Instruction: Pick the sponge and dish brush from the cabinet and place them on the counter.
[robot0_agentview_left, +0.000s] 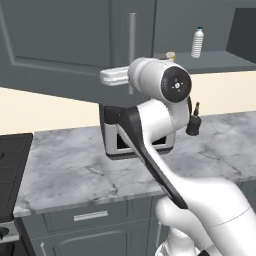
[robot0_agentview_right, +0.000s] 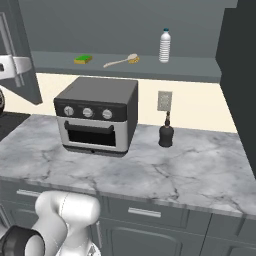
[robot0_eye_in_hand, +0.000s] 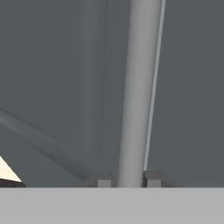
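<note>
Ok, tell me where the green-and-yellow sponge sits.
In the right base view, the flat green-and-yellow sponge lies on the open cabinet's grey shelf, left of the cream-handled dish brush, above the black toaster oven.

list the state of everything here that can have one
cabinet door: swung open
door handle: between the gripper's fingertips
gripper: shut on the door handle
sponge: lying flat on the cabinet shelf
dish brush: lying on the shelf beside the sponge
plastic bottle: upright on the shelf, capped
toaster oven: door closed, on the counter
dark bottle: upright on the counter
</note>
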